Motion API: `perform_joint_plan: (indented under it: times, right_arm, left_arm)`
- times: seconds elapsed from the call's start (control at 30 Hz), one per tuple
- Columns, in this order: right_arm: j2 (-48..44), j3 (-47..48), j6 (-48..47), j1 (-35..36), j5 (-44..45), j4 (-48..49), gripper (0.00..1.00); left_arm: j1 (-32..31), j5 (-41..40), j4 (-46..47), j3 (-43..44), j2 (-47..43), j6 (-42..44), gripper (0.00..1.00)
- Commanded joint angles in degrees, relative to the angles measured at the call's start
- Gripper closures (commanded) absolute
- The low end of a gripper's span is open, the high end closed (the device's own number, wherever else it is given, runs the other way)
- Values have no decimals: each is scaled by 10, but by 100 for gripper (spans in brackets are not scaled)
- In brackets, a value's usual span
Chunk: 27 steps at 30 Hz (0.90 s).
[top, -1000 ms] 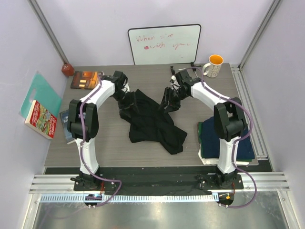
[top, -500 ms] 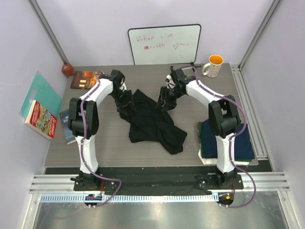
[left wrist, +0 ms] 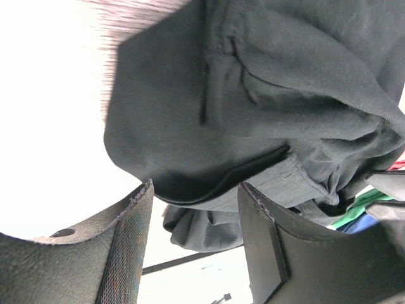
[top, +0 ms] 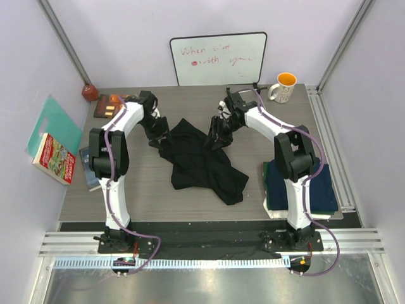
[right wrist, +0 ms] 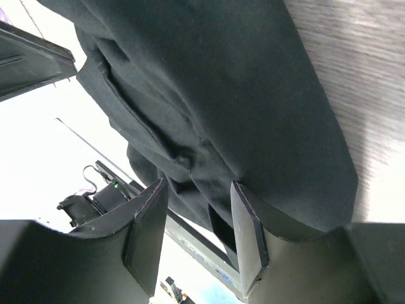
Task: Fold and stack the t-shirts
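**Black shirt bunched between two open pincers at its far edge**

The left pincer (top: 162, 135) is at the far-left corner of the black shirt (top: 202, 164). From it, the cloth spreads off to its right and back toward the arm bases. In the left wrist view its fingers (left wrist: 126, 240) stand apart, with bright background showing through the gap. A stitched hem (left wrist: 278, 172) runs just past the tips. I cannot tell whether the pads touch the cloth, and nothing looks clamped.

The shirt lies crumpled on the worktop (top: 139, 190), not spread flat. Its long axis runs on a slant from the far edge between the pincers down to a bunched tail on the near right. No print or neckline shows, so which end is the collar cannot be told.

The right pincer (top: 218, 139) is at the far-right corner of the shirt, which lies to its left and nearer the bases. Its fingers (right wrist: 147, 228) are partly open, with a fold of dark cloth sitting in the gap, again not pinched.

Both arms are about equally close to the far edge, and neither is near the tail. Judging from this, the coming move depends on each pincer closing on its own corner so the far edge can be drawn out straight.

The stack of folded shirts (top: 319, 190) sits well off to the right of the right pincer, beside that arm.
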Motion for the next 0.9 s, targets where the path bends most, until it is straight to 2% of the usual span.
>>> perform_joint_plan:
  times: [0.0,0.67,0.87]
  right_arm:
    - [9,29,10,11,-14,12,51]
    - [24,41,17,14,-18,15,51]
    - [27,44,18,14,-21,15,51]
  left_arm:
    - [11,11,-14,21,-4,14,43]
    - [11,55,23,-51,-19,8,43]
    - [11,61,44,-57,-20,1,47]
